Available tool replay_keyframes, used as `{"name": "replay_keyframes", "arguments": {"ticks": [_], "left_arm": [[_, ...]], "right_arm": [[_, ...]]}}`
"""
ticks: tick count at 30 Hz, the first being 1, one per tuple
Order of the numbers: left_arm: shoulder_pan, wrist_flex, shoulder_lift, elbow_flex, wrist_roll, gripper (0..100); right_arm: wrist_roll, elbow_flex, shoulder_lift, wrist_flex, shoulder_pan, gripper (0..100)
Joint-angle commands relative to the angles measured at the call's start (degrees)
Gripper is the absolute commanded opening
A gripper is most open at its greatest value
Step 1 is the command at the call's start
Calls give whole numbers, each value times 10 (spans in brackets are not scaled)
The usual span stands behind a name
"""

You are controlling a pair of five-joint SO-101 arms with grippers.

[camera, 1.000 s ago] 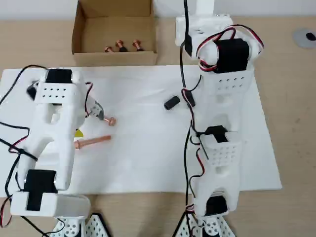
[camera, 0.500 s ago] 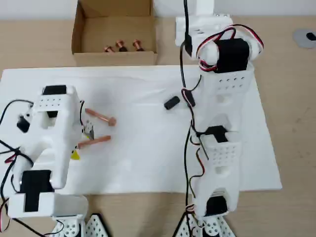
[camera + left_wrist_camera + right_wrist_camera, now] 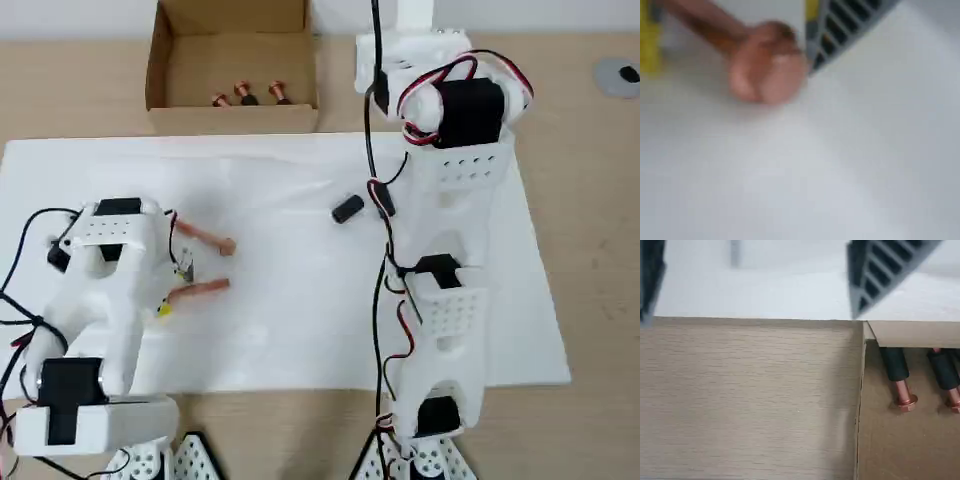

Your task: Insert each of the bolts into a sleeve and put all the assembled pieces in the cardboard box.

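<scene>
Obs: left tool [image 3: 173, 287] sits low on the white sheet [image 3: 300, 330], fingers spread, with the bolt [image 3: 200, 290] lying between them as far as we can judge; we cannot tell whether either pad touches it. In the left wrist view its head lies just beside the ribbed finger. A second bolt [image 3: 207, 239] lies near it, apart. The sleeve [image 3: 348, 209] lies loose mid-sheet, well apart from both. The right tool [image 3: 757, 285] hangs spread and empty over the table [image 3: 740, 400], at the corner of the cardboard box [image 3: 160, 80], which holds three assembled pieces [image 3: 245, 95].

We judge the step in hand to be picking up the bolt. To do it well, we note:
- close across the shaft, not the head, leaving one end free for the sleeve
- squeeze squarely, since a round shaft may roll or skid on the sheet
- lift straight, clear of the second bolt
</scene>
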Motion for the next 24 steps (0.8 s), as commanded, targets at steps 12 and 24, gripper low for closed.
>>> {"name": "replay_keyframes", "arguments": {"ticks": [12, 24], "left_arm": [[-4, 93, -2, -212, -19, 5], [-9, 221, -1, -462, -159, 7]], "right_arm": [[0, -23, -15, 9, -4, 296], [-33, 2, -16, 10, -5, 296]]}}
